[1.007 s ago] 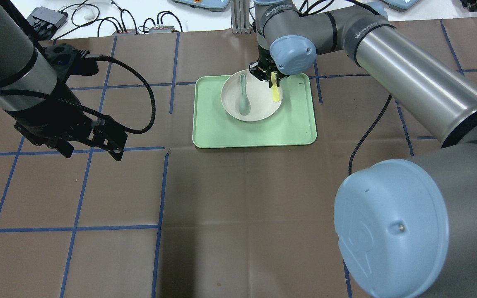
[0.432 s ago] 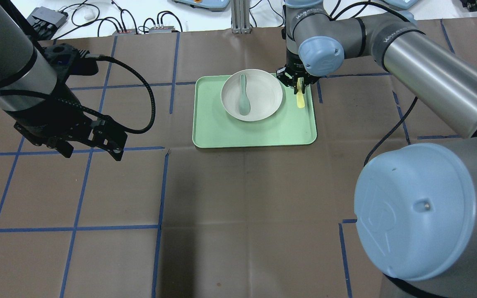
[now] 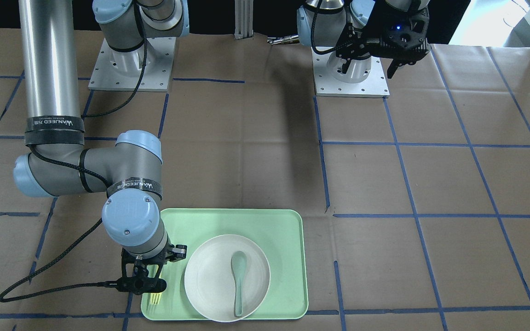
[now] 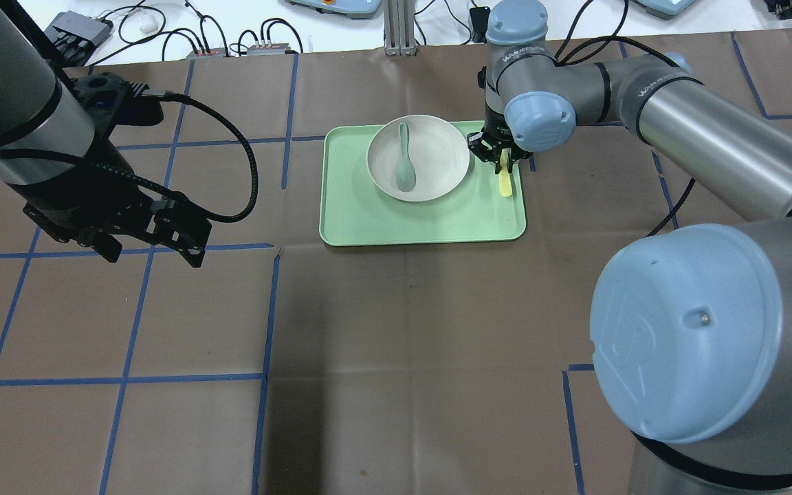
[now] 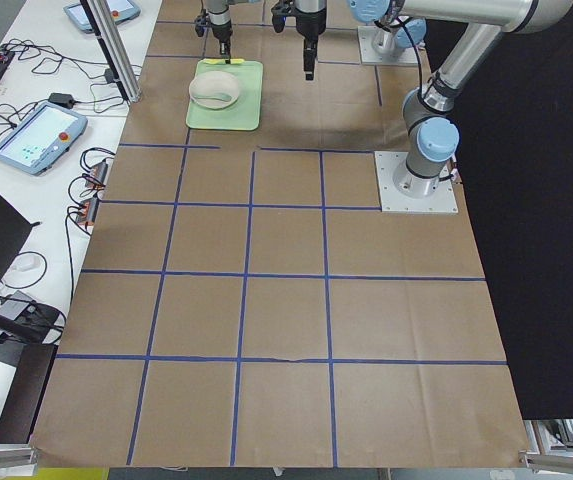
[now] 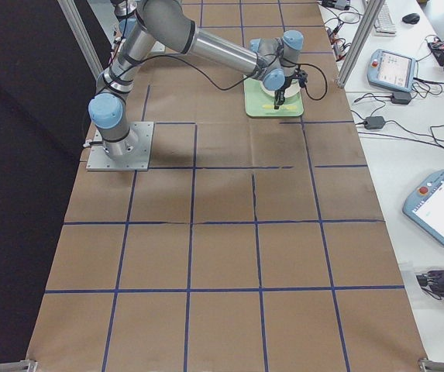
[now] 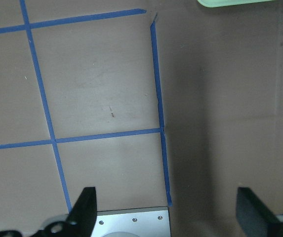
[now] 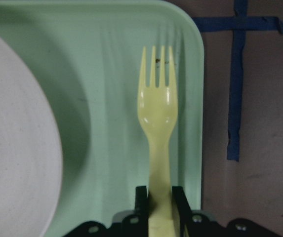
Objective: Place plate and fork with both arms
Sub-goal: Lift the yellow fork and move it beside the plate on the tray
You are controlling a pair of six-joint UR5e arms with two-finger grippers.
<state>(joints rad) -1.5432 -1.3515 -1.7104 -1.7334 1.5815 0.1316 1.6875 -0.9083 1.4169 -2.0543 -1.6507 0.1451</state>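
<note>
Compared to a second ago the right gripper (image 8: 158, 195), pinched on the fork (image 8: 157, 113) handle, now sits off the plate (image 4: 439, 173) over the narrow right strip of the tray (image 4: 423, 220), so letting go high could bounce it off the edge, while left gripper (image 7: 167, 203) idles wide open

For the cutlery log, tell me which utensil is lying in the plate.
The grey-green spoon, resting inside the plate. The pale-yellow fork is not in it: the right gripper holds it by the handle over the tray, beside the plate.
</note>
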